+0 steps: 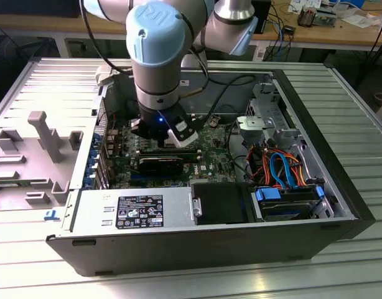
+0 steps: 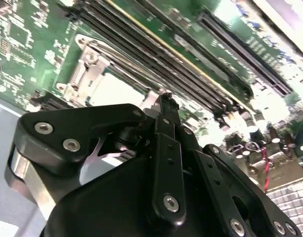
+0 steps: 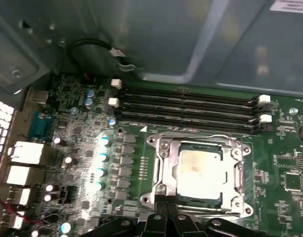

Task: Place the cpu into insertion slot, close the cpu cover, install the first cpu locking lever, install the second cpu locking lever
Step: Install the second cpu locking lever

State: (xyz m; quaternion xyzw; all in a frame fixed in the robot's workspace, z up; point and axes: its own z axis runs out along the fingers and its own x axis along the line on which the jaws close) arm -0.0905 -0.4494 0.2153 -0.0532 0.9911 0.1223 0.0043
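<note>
The cpu [image 3: 197,170], a pale silver square, lies in the insertion slot [image 3: 164,148] on the green motherboard [image 3: 284,163]. The cpu cover [image 3: 166,173], a silver frame, lies flat around it. A thin wire lever [image 3: 201,138] runs along the side of the socket nearest the memory slots. My gripper [image 3: 166,218] sits at the socket's opposite edge with its black fingers [image 3: 156,222] pressed together and nothing seen between them. In the second wrist view the gripper [image 2: 166,98] hangs just beside the socket [image 2: 109,84]. In the exterior view the gripper [image 1: 161,138] is down inside the open computer case [image 1: 340,187].
Long black memory slots [image 3: 186,106] run beside the socket. A black card [image 1: 160,163] lies across the board below the gripper. A power supply [image 1: 135,208], drive bays [image 1: 290,199] with orange and blue cables, and the case walls hem in the board. A grey fixture [image 1: 41,134] stands outside.
</note>
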